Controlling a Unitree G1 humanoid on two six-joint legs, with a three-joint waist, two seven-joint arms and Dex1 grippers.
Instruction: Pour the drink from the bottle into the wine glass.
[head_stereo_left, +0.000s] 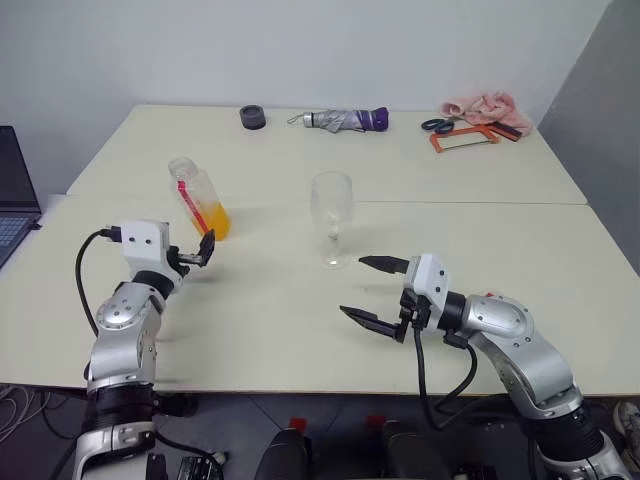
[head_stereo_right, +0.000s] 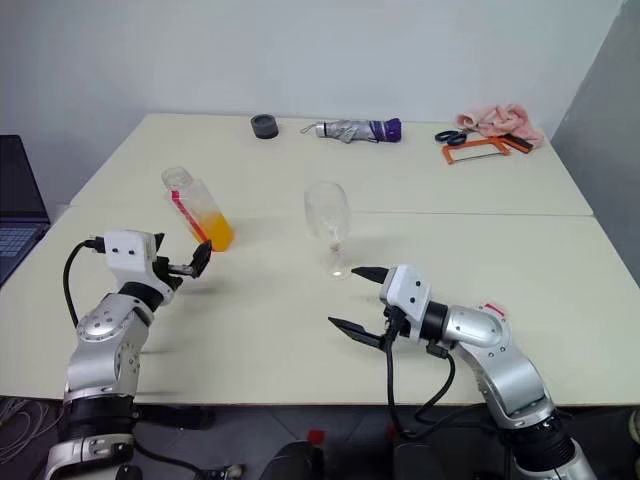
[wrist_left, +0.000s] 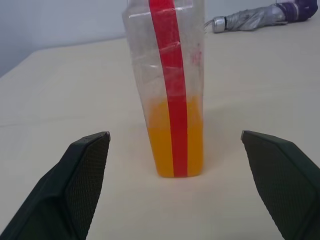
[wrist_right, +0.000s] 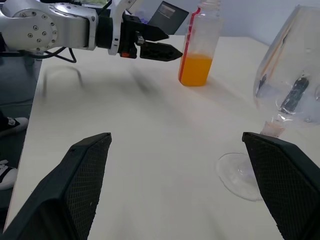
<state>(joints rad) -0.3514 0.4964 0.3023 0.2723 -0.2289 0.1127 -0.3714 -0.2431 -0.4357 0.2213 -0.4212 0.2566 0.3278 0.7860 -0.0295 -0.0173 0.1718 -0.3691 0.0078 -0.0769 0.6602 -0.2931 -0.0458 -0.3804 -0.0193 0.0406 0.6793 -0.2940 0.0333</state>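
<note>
- Nearest you, your right gripper (head_stereo_left: 376, 293) hangs low over the table (head_stereo_left: 270, 320), jaws spread wide and empty, with the wine glass (head_stereo_left: 332, 212) just beyond its fingertips, upright.
- Over on your left, the left gripper (head_stereo_left: 204, 249) is spread wide too, pointing level at the bottle (head_stereo_left: 200, 198) just ahead.
- Look down that wrist: the bottle stands upright, long axis vertical, centred between the fingers (wrist_left: 80, 185) but not yet touched; the drink (wrist_left: 175, 137) fills its lower part. Left arm is clearly nearer.

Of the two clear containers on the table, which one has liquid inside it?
The bottle, in front of the left gripper: orange drink fills its lower part. The wine glass, near the right gripper, is empty.
</note>
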